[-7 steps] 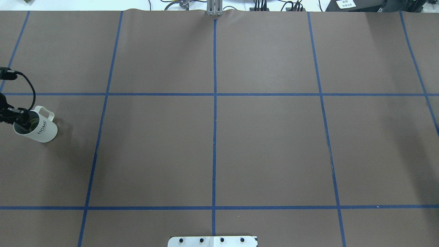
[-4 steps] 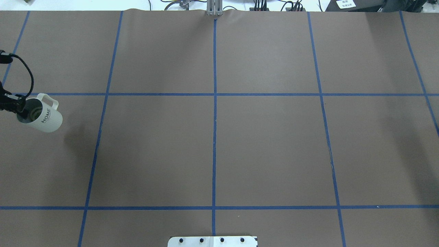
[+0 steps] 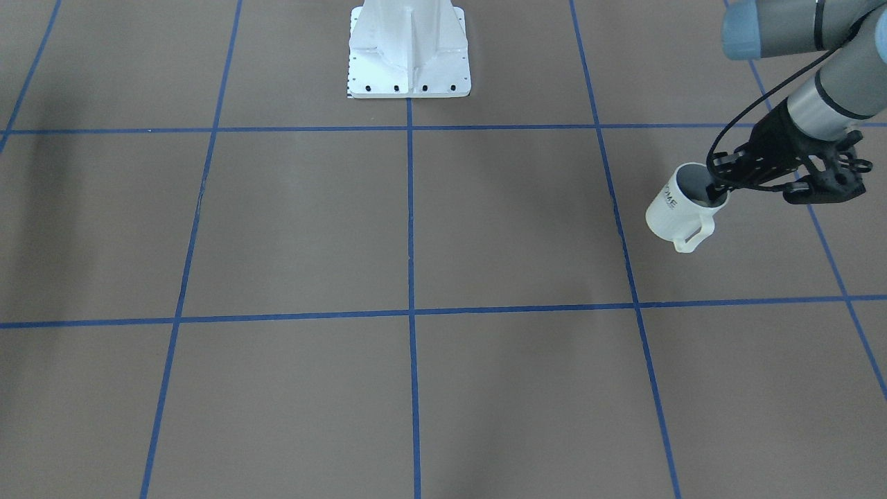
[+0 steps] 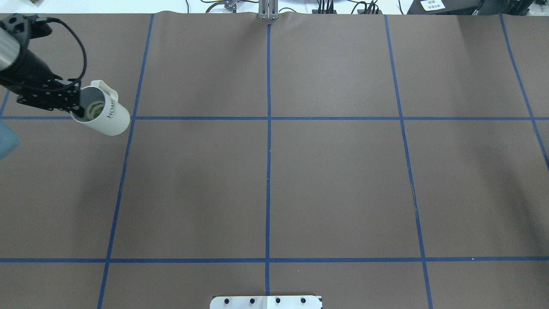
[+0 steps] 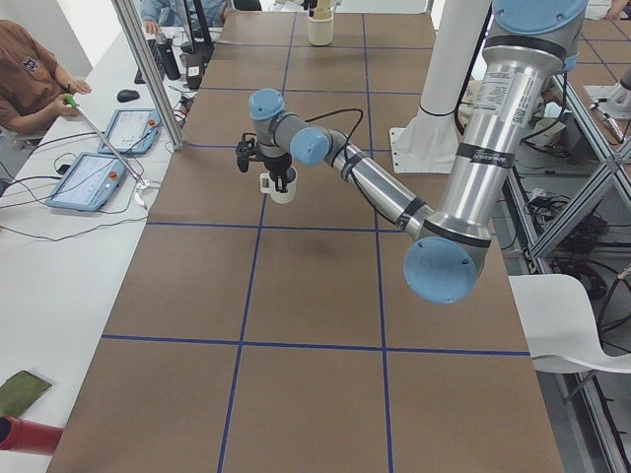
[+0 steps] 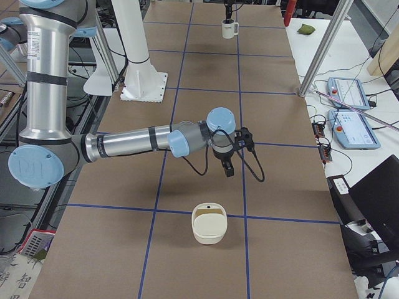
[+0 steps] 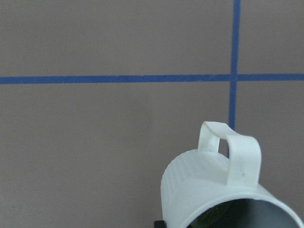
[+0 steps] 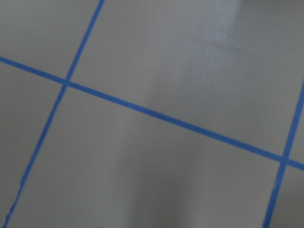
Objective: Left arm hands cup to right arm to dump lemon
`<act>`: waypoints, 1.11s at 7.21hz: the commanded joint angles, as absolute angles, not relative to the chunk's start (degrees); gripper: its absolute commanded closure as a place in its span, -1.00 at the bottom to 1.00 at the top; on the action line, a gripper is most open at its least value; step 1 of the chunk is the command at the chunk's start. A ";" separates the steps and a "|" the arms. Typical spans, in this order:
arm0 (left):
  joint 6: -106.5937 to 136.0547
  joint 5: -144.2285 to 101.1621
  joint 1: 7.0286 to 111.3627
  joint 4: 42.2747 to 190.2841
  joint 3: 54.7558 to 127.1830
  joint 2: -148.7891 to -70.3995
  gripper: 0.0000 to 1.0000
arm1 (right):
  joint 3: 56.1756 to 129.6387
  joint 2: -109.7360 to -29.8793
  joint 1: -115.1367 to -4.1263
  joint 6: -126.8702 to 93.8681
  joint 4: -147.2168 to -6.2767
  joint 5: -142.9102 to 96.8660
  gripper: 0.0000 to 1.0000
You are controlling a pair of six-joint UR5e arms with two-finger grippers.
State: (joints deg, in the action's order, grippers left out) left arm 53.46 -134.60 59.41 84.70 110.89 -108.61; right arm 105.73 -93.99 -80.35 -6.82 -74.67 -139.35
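My left gripper (image 4: 76, 108) is shut on the rim of the white cup (image 4: 104, 115), one finger inside it, and holds it tilted above the table at the far left. The striped yellow-green lemon (image 4: 95, 110) lies inside the cup. The front-facing view shows the cup (image 3: 675, 210) hanging from the left gripper (image 3: 717, 188), handle toward the camera. The left wrist view shows the cup (image 7: 213, 185) from above. My right gripper (image 6: 228, 169) shows only in the right side view, hanging above the table; it is open.
A cream open container (image 6: 209, 222) stands on the table near my right gripper, apart from it. The white robot pedestal (image 3: 409, 48) stands at the table's robot side. Operator tablets (image 6: 352, 93) lie on a side bench beyond the table.
My left arm has lifted the cup and carried it away from the robot and toward the table's middle. The cup stays in the gripper.
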 commanded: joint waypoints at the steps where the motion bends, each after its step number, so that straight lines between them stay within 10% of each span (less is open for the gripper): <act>1: 69.55 -134.47 53.55 84.55 108.91 -118.26 1.00 | 105.64 -88.53 -75.79 -19.62 -65.00 -136.95 -0.91; 8: 98.41 -134.47 49.57 84.64 80.90 -147.81 1.00 | 109.42 -73.92 -48.64 -38.85 -52.58 -98.67 -0.96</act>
State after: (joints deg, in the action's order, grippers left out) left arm 94.23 -134.47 49.83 84.61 85.61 -144.11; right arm 108.27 -74.61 -53.05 -38.53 -54.03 -105.13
